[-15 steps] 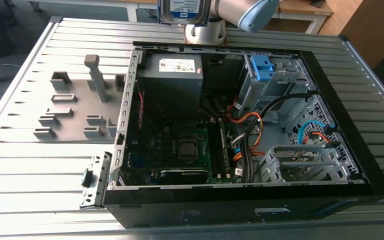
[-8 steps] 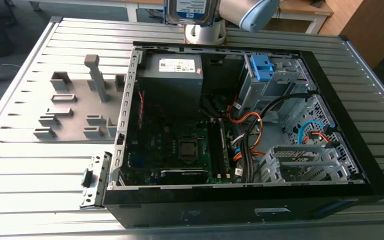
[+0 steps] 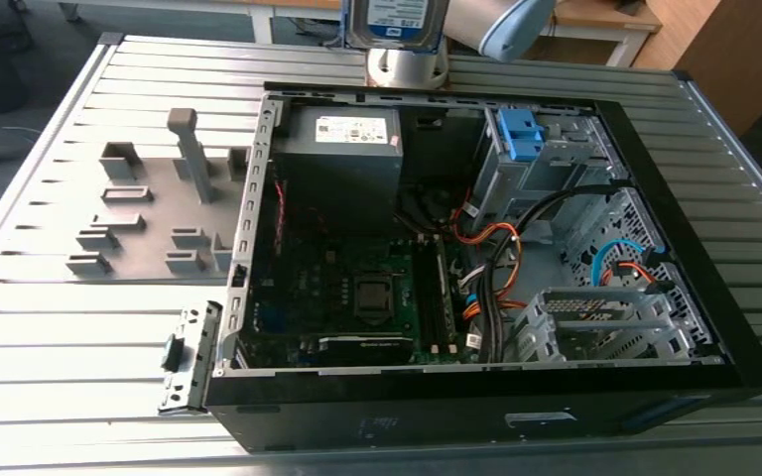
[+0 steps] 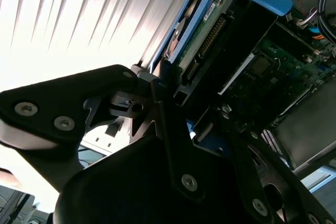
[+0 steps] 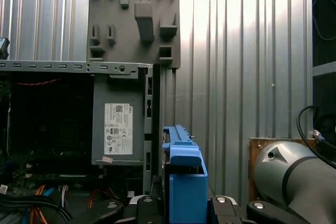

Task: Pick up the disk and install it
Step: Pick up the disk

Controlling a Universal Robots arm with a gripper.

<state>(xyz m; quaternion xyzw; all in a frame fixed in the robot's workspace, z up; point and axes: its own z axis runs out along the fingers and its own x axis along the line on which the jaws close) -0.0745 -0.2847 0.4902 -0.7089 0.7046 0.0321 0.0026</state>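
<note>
The disk (image 3: 399, 18), its blue-and-white label facing the camera, hangs above the far rim of the open computer case (image 3: 752, 327) at the top edge of the exterior view. In the second wrist view my gripper (image 4: 194, 111) is shut on the disk (image 4: 210, 19), its black fingers (image 4: 163, 98) clamping the bright blue carrier with the connector edge showing. In the first wrist view the disk (image 5: 182, 177) stands edge-on between the gripper (image 5: 184, 208) fingers, beside the case wall and above the ribbed table.
Inside the case sit a grey power supply box (image 3: 341, 149), a motherboard (image 3: 354, 288), orange and blue cables (image 3: 500, 248) and a drive bay with a blue clip (image 3: 520, 134). A grey fixture plate with pegs (image 3: 143, 218) lies on the ribbed metal table (image 3: 37, 337) at the exterior view's left.
</note>
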